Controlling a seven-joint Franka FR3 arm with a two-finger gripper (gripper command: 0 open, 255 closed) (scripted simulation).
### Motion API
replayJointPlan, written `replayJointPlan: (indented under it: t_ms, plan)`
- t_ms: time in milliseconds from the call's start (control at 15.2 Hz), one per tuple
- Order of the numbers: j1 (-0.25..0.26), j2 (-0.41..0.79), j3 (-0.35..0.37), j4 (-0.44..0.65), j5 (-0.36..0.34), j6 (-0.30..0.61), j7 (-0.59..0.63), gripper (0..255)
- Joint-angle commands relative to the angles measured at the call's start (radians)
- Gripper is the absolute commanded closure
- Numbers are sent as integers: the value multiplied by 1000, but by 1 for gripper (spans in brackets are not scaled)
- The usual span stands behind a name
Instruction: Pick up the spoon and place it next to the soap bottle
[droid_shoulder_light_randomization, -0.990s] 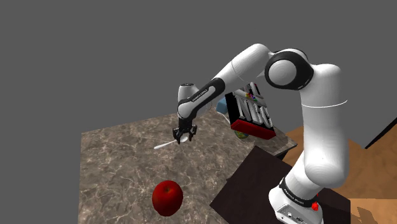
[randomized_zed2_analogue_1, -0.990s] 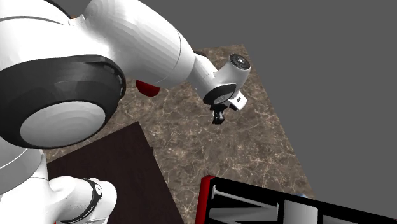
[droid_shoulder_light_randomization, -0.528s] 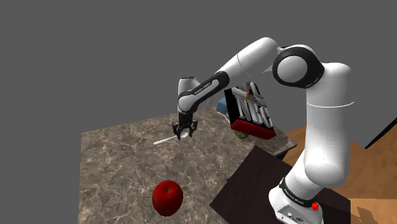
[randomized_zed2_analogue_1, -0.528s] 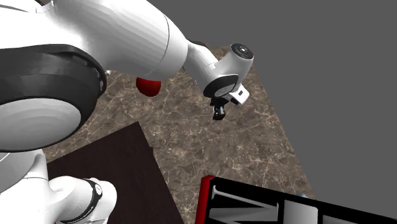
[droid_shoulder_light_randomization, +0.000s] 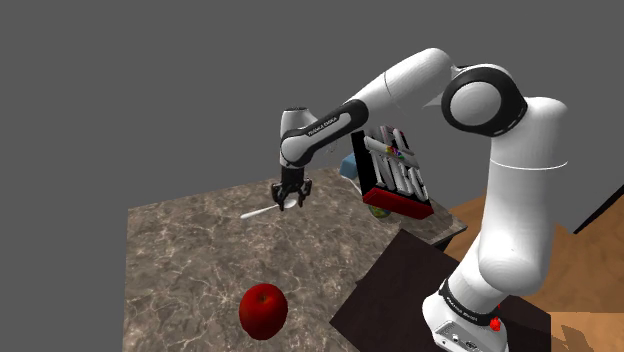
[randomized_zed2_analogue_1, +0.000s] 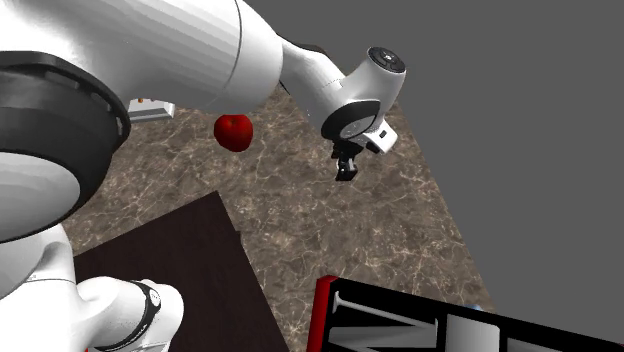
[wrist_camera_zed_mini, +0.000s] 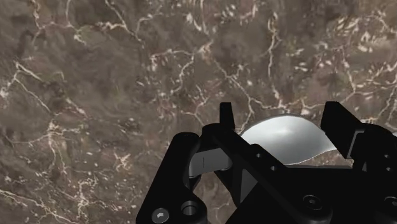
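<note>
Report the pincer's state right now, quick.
Pincer: shut on the spoon, clasping it by its bowl.

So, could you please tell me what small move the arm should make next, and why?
Probably carry the spoon sideways toward the shoulder view's right, keeping its height. The gripper is shut on its bowl, and the handle appears to hang clear of the marbled counter. The partly hidden blue thing by the forearm may be the soap bottle.
</note>
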Motion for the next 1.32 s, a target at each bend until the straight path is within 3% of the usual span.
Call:
replayJointPlan:
  t_ms: [0,924,1254]
  plan:
    - [0,-20,1,3,1,-24,2,255]
    - [-4,-121,3,54,4,-175,11,255]
    - [-73,-118,-41,63,0,-191,-97,255]
